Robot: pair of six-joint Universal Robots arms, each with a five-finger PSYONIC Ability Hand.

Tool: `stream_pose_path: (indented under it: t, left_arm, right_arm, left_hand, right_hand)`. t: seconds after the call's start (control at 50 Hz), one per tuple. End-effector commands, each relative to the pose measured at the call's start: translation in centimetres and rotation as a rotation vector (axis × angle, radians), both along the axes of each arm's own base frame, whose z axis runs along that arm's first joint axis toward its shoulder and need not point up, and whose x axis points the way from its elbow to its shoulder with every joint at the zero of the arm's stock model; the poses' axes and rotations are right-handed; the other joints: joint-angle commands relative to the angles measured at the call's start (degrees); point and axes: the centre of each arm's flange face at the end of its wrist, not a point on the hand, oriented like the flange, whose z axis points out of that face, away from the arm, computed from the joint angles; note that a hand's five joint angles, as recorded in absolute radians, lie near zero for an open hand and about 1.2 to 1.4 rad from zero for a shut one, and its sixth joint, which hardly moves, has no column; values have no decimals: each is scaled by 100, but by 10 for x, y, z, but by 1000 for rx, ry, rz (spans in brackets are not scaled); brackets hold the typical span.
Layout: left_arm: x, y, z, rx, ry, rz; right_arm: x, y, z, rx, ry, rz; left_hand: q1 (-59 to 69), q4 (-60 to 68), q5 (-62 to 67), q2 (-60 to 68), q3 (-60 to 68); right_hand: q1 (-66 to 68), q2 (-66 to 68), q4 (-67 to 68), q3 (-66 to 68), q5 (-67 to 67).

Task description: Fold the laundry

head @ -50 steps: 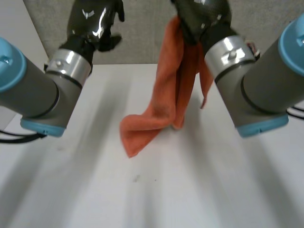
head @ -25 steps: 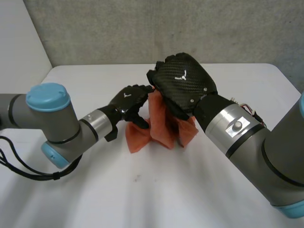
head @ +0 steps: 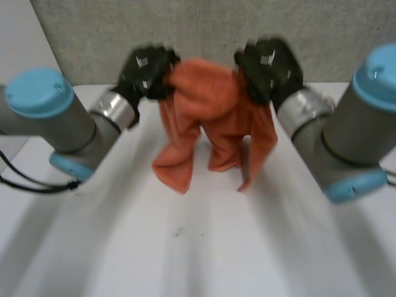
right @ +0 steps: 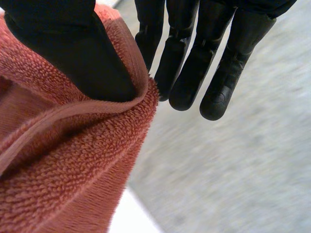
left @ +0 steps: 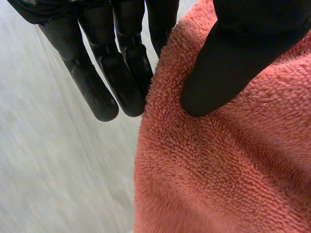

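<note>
Left hand point(head: 146, 71): thumb pinches top edge of orange terry towel point(head: 210, 117) against straight fingers. Towel hangs bunched between hands, over white table point(head: 185, 247). Right hand point(head: 269, 65): same pinch, on hem. Step seems: spreading towel. Next calls for hands apart, then laying flat.

The towel point(head: 213, 117) hangs between my two hands over the far half of the surface point(head: 185, 247), midway between its left and right edges. My left hand point(head: 147, 71) pinches the towel's top at its left end, my right hand point(head: 269, 65) at its right end. Its lower folds reach down toward the surface's middle.
</note>
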Motion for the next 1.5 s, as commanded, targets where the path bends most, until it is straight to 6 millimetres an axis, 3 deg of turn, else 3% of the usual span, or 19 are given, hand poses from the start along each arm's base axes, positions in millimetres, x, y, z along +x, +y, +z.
stream_pose_path:
  t: [0.02, 0.1, 0.16, 0.28, 0.3, 0.32, 0.38, 0.44, 0.48, 0.58, 0.68, 0.72, 0.82, 0.98, 1.14, 1.34, 1.5]
  left_arm:
    - [16, 0, 94, -304, 109, 180]
    - [30, 5, 104, -335, 135, 278]
    - [44, 10, 88, -296, 105, 327]
    - [56, 41, 8, -71, -52, 325]
    - [59, 52, -15, -7, -106, 322]
    - [60, 58, -28, 28, -138, 320]
    - [67, 79, -69, 141, -265, 312]
    - [71, 97, -98, 237, -393, 296]
    - [74, 103, -106, 274, -448, 291]
    - [82, 110, -111, 350, -518, 302]
    - [84, 113, -92, 323, -508, 305]
    - [83, 112, -76, 279, -485, 308]
    - [78, 102, -46, 191, -427, 300]
    - [76, 77, -20, 163, -411, 179]
    - [68, 53, -43, 328, -481, 95]
    - [96, 26, -71, 440, -554, 239]
    - [107, 22, -91, 513, -587, 315]
  right_arm:
    - [8, -18, 74, -241, -193, -38]
    - [9, -17, 71, -264, -262, -3]
    - [6, -3, 57, -216, -250, 24]
    - [5, 15, -12, 50, -65, 85]
    - [5, 18, -26, 105, -27, 95]
    - [5, 22, -52, 210, 45, 104]
    - [2, 28, -100, 384, 187, 98]
    - [-1, 33, -126, 468, 280, 99]
    - [-3, 31, -127, 468, 285, 88]
    - [-4, 31, -125, 464, 280, 83]
    - [-5, 35, -112, 438, 265, 84]
    - [-7, 38, -110, 437, 264, 84]
    - [-11, 45, -119, 454, 274, 84]
    - [-18, 57, -141, 488, 303, 95]
    - [-21, 64, -145, 484, 307, 101]
    - [-24, 62, -146, 490, 307, 92]
    - [-23, 63, -147, 493, 308, 97]
  left_hand:
    - [1771, 1180, 1597, 1193, 1207]
    - [1771, 1180, 1597, 1193, 1207]
    - [1771, 1180, 1597, 1193, 1207]
    - [1771, 1180, 1597, 1193, 1207]
    - [1771, 1180, 1597, 1193, 1207]
    - [1771, 1180, 1597, 1193, 1207]
    - [1771, 1180, 1597, 1193, 1207]
    - [1724, 1132, 1549, 1145, 1160]
    - [1355, 764, 1181, 777, 791]
    - [765, 174, 591, 187, 201]
    - [-2291, -2883, -2466, -2870, -2855]
    - [-2850, -3441, -3025, -3429, -3414]
    - [-3155, -3746, -3329, -3733, -3719]
    - [-3054, -3646, -3229, -3633, -3618]
    - [-2819, -3411, -2994, -3398, -3383]
    - [-2297, -2888, -2471, -2875, -2861]
    - [-2347, -2939, -2522, -2926, -2911]
  right_hand:
    - [2568, 1283, 1167, 1211, 1414]
    - [2568, 1283, 1167, 1211, 1414]
    - [2568, 1283, 1167, 1211, 1414]
    - [2568, 1283, 1167, 1211, 1414]
    - [2568, 1283, 1167, 1211, 1414]
    - [2568, 1283, 1167, 1211, 1414]
    - [2568, 1283, 1167, 1211, 1414]
    - [2568, 1283, 1167, 1211, 1414]
    - [2568, 1283, 1167, 1211, 1414]
    - [2568, 1283, 1167, 1211, 1414]
    - [2568, 1283, 1167, 1211, 1414]
    - [2568, 1283, 1167, 1211, 1414]
    - [2568, 1283, 1167, 1211, 1414]
    - [2568, 1283, 1167, 1211, 1414]
    - [2568, 1283, 1167, 1211, 1414]
    - [2568, 1283, 1167, 1211, 1414]
    - [2568, 1283, 1167, 1211, 1414]
